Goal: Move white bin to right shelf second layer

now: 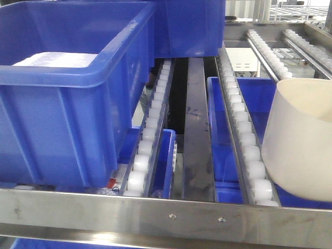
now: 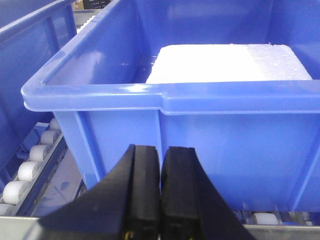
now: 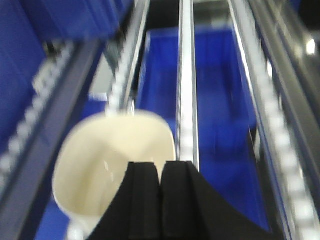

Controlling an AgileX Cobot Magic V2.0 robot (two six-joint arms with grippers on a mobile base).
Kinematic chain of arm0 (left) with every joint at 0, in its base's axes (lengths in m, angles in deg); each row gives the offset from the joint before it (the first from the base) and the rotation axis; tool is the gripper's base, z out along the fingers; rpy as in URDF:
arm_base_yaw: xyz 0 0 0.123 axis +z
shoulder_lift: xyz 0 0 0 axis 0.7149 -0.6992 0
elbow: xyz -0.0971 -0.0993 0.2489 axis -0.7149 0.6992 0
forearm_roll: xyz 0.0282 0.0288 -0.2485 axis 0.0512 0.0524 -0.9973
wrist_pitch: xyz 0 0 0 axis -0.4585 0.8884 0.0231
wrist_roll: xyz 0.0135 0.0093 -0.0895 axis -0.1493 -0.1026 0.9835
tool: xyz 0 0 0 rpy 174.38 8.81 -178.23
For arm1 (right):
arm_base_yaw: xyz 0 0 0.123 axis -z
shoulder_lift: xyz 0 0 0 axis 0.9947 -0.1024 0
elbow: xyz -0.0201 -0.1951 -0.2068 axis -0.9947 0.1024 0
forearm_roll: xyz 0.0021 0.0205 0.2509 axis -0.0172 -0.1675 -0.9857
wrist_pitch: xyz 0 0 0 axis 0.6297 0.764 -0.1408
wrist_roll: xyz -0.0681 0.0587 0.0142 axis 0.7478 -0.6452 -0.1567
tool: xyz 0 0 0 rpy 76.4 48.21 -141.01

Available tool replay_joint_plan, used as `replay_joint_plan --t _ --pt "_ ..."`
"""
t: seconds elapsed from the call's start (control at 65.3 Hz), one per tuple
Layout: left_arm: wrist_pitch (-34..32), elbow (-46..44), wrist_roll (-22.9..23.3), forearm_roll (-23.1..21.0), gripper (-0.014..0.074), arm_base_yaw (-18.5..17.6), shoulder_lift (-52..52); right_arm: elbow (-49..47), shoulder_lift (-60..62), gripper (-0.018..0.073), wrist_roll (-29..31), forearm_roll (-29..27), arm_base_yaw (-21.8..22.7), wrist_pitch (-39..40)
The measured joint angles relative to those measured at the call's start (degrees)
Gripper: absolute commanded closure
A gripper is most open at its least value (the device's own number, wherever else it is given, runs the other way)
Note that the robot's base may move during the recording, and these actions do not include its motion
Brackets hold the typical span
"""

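The white bin (image 1: 301, 140) hangs tilted over the right-hand roller lane (image 1: 248, 140) of the right shelf second layer, just behind its steel front rail (image 1: 155, 212). In the right wrist view the white bin (image 3: 105, 160) lies left of a roller lane (image 3: 186, 100), its open mouth facing the camera. My right gripper (image 3: 161, 167) is shut on its near rim, with the left finger over the inside. My left gripper (image 2: 161, 150) is shut on nothing, just in front of a blue crate's wall (image 2: 225, 135). Neither gripper shows in the front view.
A large blue crate (image 1: 62, 114) holding a white foam block (image 1: 57, 59) fills the shelf's left lanes. A second blue crate (image 1: 189, 26) stands behind it. More blue crates (image 1: 259, 98) sit on the level below, seen between the lanes. A dark steel strip (image 1: 197, 135) runs down the middle.
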Motion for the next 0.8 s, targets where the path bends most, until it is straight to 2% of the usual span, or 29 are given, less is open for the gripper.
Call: replay_joint_plan --t 0.184,0.796 --pt "0.0 0.0 0.0 0.0 0.0512 0.0 0.0 0.0 0.0 0.0508 0.0 0.0 0.0 4.65" --pt "0.0 0.0 0.0 0.0 0.0512 0.0 0.0 0.35 0.0 0.0508 0.0 0.0 0.0 5.11"
